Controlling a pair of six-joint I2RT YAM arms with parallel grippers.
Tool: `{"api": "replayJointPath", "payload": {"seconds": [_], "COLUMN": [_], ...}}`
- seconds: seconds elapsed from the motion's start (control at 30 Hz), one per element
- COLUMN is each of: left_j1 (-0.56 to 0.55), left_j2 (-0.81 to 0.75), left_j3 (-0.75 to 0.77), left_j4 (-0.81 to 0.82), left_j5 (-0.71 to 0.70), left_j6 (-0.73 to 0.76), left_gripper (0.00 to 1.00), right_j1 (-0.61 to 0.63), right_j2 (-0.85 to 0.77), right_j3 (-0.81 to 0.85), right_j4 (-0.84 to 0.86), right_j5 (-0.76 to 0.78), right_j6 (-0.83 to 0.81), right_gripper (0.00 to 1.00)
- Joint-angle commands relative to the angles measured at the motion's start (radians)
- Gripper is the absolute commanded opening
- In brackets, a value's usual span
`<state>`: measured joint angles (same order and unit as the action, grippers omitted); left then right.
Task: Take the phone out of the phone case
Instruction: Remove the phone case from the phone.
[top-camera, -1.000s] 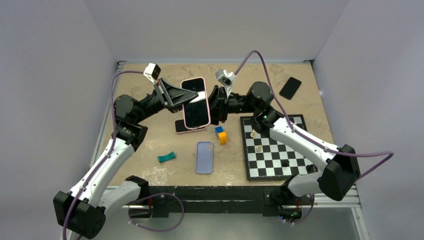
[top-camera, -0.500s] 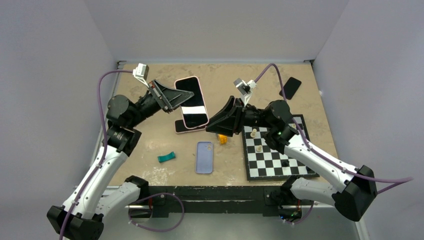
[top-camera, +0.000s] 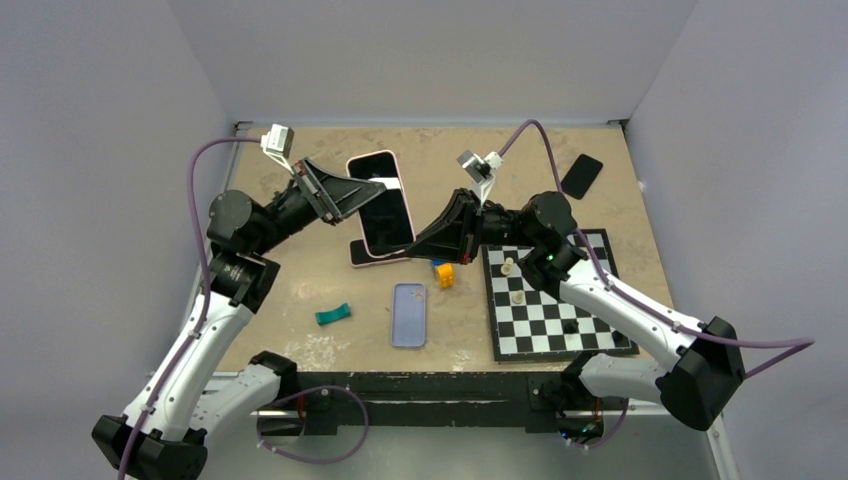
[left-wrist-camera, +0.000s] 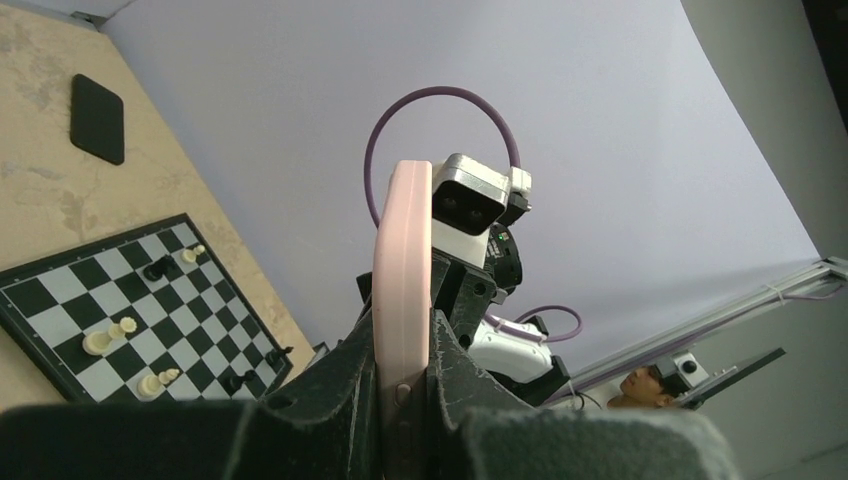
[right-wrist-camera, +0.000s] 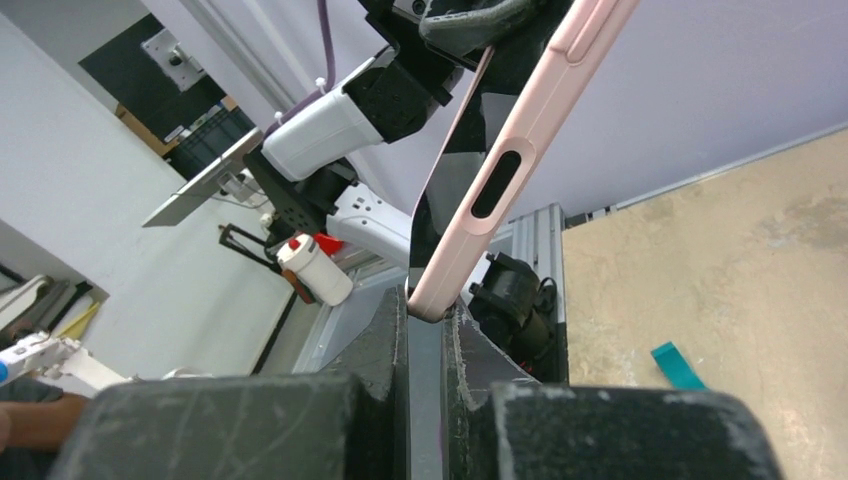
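Left claw (left-wrist-camera: 405, 372) is clamped on one edge of the pink case (left-wrist-camera: 402, 250), holding the phone (top-camera: 384, 212) inside it tilted above the tabletop (top-camera: 300, 270); right claw (right-wrist-camera: 427, 322) is pinched shut on the case's lower corner

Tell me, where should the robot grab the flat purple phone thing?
Pinch the purple phone thing across its two long edges near the middle, probably coming straight down. It lies flat on the table, with bare tabletop beside both long edges.
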<state>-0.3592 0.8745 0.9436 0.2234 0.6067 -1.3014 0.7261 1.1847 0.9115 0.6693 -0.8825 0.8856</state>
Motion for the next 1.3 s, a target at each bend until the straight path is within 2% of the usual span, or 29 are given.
{"api": "replayJointPath", "payload": {"seconds": [0.0, 0.13, 0.23, 0.37, 0.5, 0.57, 0.6, 0.67, 0.7, 0.8, 0.87, 1.07, 1.27], "left_j1": [-0.002, -0.004, -0.006, -0.006, -0.005, -0.004, -0.004, -0.004, -0.004, -0.004, -0.004, -0.004, -0.004], "left_j2": [0.016, 0.043, 0.029, 0.015, 0.003, -0.022, -0.041, -0.085, -0.106, -0.137, -0.130, -0.111, -0.109], "left_j3": [0.060, -0.005, -0.028, -0.046, -0.046, -0.056, -0.058, -0.061, -0.069, -0.090, -0.084, -0.077, -0.083], "left_j4": [0.026, 0.079, 0.099, 0.206, 0.260, 0.258, 0.223, 0.145, 0.124, 0.125, 0.142, 0.154, 0.145], "left_j5": [0.066, 0.118, 0.117, 0.112, 0.094, 0.043, 0.008, -0.076, -0.136, -0.229, -0.238, -0.221, -0.217], "left_j6": [-0.198, -0.452, -0.482, -0.515, -0.456, -0.374, -0.313, -0.201, -0.156, -0.078, -0.062, -0.053, -0.064], "left_gripper": [0.00, 0.00, 0.00, 0.00, 0.00, 0.00, 0.00, 0.00, 0.00, 0.00, 0.00, 0.00, 0.00], "right_j1": [0.003, 0.002, 0.002, 0.000, -0.001, -0.002, -0.001, 0.003, 0.004, 0.008, 0.017, 0.021, 0.021], "right_j2": [-0.025, -0.010, 0.093, 0.211, 0.233, 0.188, 0.163, 0.099, 0.070, 0.009, -0.015, -0.099, -0.084], "right_j3": [0.038, 0.107, 0.254, 0.346, 0.314, 0.286, 0.271, 0.206, 0.154, 0.007, -0.044, -0.062, -0.050], "right_j4": [0.117, 0.069, 0.002, 0.040, 0.106, 0.023, -0.057, -0.115, -0.082, 0.106, 0.144, 0.069, 0.120], "right_j5": [-0.051, -0.033, -0.086, -0.132, -0.094, -0.017, 0.027, 0.100, 0.127, 0.161, 0.180, 0.269, 0.286], "right_j6": [-0.170, -0.329, -0.341, -0.258, -0.181, -0.193, -0.217, -0.207, -0.163, -0.014, 0.027, 0.111, 0.232], "right_gripper": [0.00, 0.00, 0.00, 0.00, 0.00, 0.00, 0.05, 0.27, 0.35, 0.45, 0.47, 0.51, 0.51]}}
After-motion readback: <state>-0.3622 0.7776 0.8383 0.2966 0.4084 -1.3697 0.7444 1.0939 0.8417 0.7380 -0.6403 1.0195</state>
